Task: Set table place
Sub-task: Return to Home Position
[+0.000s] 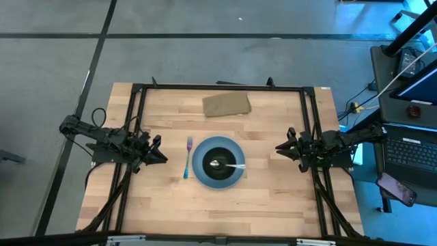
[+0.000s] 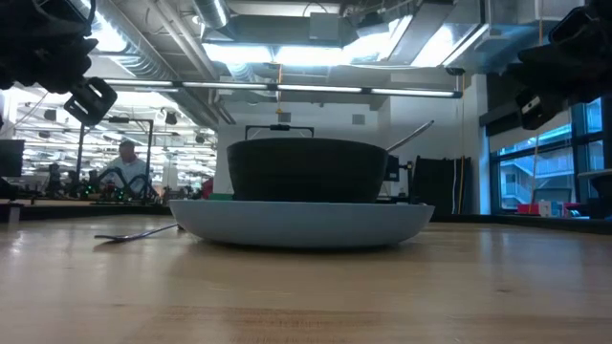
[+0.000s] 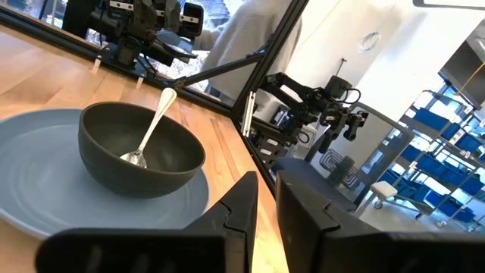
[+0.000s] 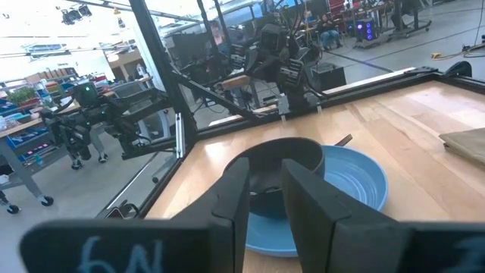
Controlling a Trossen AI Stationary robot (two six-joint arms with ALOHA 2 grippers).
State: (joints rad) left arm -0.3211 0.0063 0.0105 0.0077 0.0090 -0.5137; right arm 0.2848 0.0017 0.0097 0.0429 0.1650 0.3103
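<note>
Plate (image 1: 199, 165) holds bowl (image 1: 218, 154), spoon (image 1: 233, 165) inside; fork (image 1: 187, 161) beside; left gripper (image 1: 164, 154), right gripper (image 1: 278, 147) flanking, jaws together, empty.

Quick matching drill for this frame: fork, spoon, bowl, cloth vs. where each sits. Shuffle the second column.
1 fork
2 spoon
3 black bowl
4 tan cloth

A on the plate
B in the black bowl
C far side of the table, apart from the plate
D on the table beside the plate, left-arm side

Pairs: 1-D, 2-B, 3-A, 4-C
</note>
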